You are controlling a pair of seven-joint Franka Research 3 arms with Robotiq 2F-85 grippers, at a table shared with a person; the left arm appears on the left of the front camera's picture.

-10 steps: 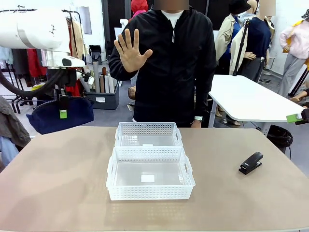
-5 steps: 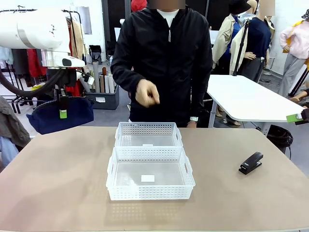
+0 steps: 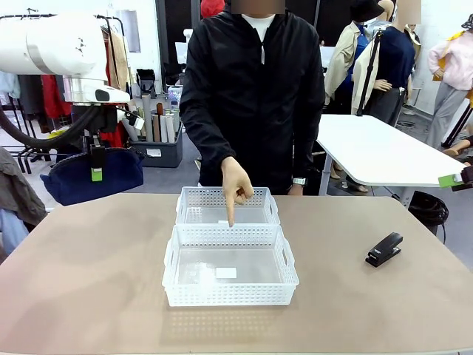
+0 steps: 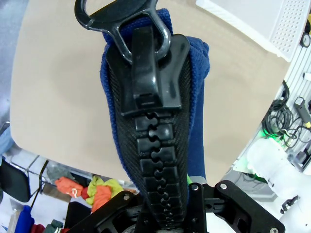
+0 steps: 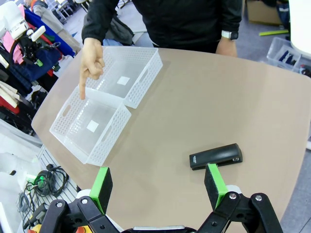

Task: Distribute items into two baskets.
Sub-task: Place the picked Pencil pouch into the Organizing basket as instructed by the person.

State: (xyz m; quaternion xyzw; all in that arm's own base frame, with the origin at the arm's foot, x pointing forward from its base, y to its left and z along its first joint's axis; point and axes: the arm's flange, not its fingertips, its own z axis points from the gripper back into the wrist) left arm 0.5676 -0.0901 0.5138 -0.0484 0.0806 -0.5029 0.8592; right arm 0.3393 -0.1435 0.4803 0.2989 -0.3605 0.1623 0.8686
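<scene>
while the left gripper (image 3: pixel 96 171) hangs up in the air past the 10 o'clock corner of the table (image 3: pixel 89 281), its two fingers are pressed tight on the blue pouch (image 3: pixel 122 176), pinching it by the black zipper. the pouch droops under it, and its long side runs from 9 to 3 o'clock, the same way as the long sides of the two white baskets. the baskets sit in the middle of the table, touching, the far basket (image 3: pixel 194 198) at 12 o'clock from the near basket (image 3: pixel 229 294). both look empty but for a small white label. from the pouch they lie toward 4 o'clock and lower down, so i think the left arm must swing that way and then go down. the person's hand (image 3: pixel 236 186) points one finger down about where the two baskets meet; i cannot tell for sure which basket it means. the black stapler (image 3: pixel 384 249) lies flat on the table at 3 o'clock from the baskets, well apart from them, with its long side running from 8 to 2 o'clock. the right gripper (image 5: pixel 158 187) is spread wide and holds nothing. it hangs above the table near the stapler, so the right arm is the nearer one for that.
</scene>
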